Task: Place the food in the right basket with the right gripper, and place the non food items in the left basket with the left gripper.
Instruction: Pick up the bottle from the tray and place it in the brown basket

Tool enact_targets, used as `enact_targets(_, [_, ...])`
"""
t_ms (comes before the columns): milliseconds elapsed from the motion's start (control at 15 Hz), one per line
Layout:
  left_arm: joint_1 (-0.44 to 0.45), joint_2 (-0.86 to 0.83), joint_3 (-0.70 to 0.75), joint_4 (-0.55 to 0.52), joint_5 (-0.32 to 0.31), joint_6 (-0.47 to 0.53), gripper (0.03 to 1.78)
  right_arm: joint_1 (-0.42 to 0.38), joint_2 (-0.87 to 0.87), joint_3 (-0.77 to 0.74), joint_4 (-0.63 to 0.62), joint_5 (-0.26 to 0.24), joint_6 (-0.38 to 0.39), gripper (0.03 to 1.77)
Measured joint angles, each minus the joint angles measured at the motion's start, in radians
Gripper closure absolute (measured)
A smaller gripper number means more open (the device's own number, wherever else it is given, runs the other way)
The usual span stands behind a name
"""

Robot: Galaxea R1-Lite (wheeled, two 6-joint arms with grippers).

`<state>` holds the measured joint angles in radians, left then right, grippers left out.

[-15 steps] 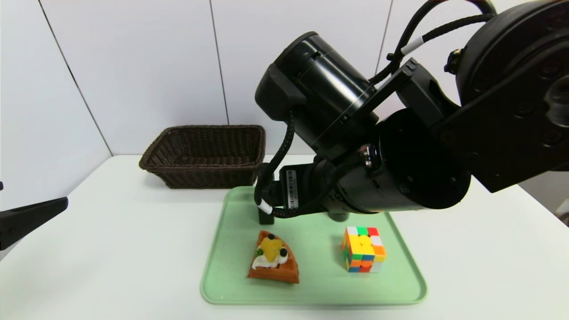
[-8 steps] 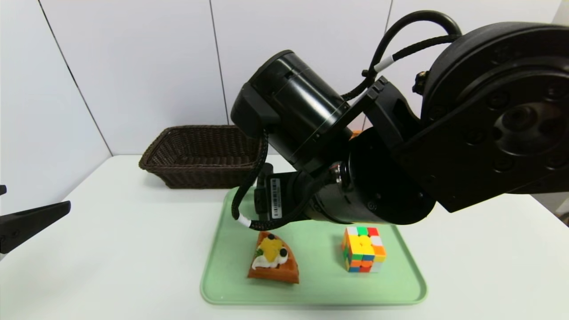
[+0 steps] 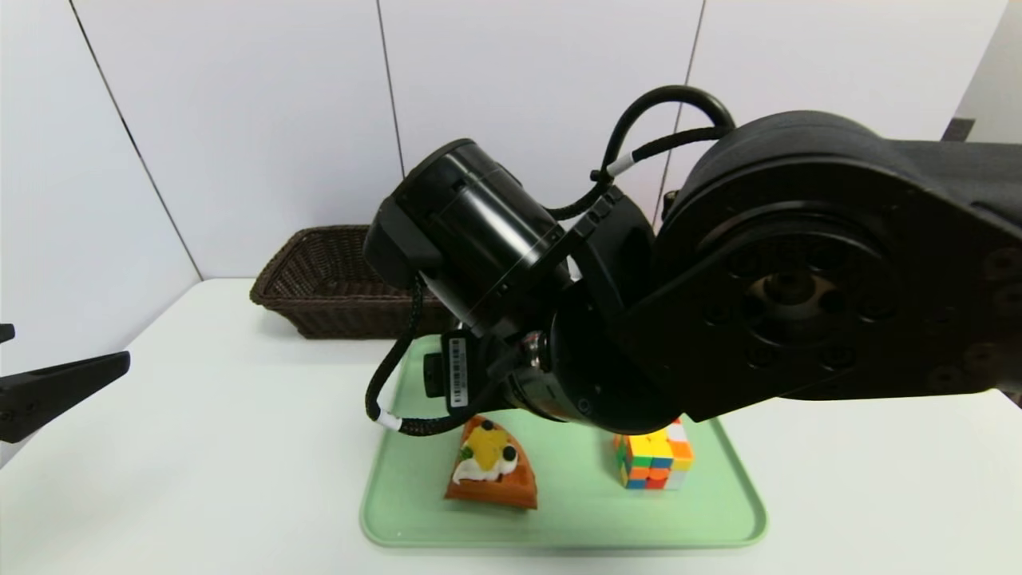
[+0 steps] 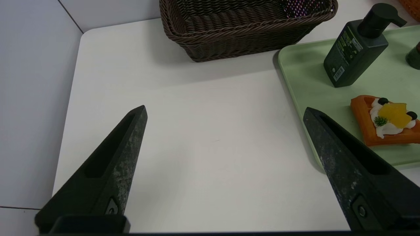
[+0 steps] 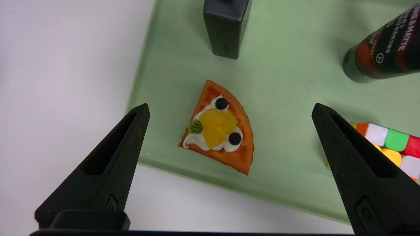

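Note:
A toy waffle slice [image 3: 491, 467] with cream and fruit lies on the green tray [image 3: 575, 515], front left. A colourful puzzle cube [image 3: 656, 463] stands to its right, partly behind my right arm [image 3: 718, 319]. My right gripper [image 5: 229, 106] hangs open above the waffle slice [image 5: 220, 129], holding nothing, with the cube [image 5: 390, 144] beside one finger. A dark pump bottle [image 5: 226, 26] and a dark tube [image 5: 384, 49] stand farther back on the tray. My left gripper [image 4: 224, 108] is open and empty over bare table, left of the tray. The brown wicker basket [image 3: 335, 279] sits at the back left.
My right arm hides the right side of the table in the head view. An orange edge [image 4: 411, 5] shows beyond the pump bottle [image 4: 356, 49] in the left wrist view. White walls close the back and left.
My right arm has swung left and lower over the tray, now covering the cube's top and part of the brown basket. The left gripper has stayed put.

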<state>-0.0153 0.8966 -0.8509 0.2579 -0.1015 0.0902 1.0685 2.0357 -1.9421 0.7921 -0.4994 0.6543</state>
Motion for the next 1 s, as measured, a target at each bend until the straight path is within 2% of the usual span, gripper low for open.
enact_targets(533, [-0.001,0.043,-0.039,-0.002,0.0,0.0,0.12,0.001,0.115,-0.002,-0.152,-0.048,-0.006,0.09])
enact_targets(1000, [-0.001,0.063,-0.042,-0.021,-0.001,0.0,0.12,-0.013,0.183,-0.005,-0.196,-0.067,-0.016,0.09])
